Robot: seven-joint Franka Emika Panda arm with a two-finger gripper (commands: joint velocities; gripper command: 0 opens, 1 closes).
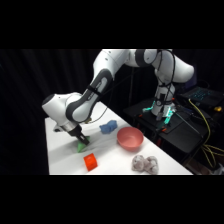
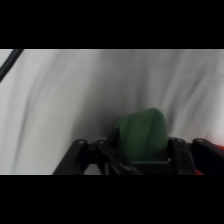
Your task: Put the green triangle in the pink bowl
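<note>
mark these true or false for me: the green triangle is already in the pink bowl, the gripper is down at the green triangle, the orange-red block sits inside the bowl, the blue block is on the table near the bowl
1. The green triangle is already in the pink bowl. False: it is on the table, apart from the bowl.
2. The gripper is down at the green triangle. True.
3. The orange-red block sits inside the bowl. False: it lies on the table, and the bowl looks empty.
4. The blue block is on the table near the bowl. True.
</note>
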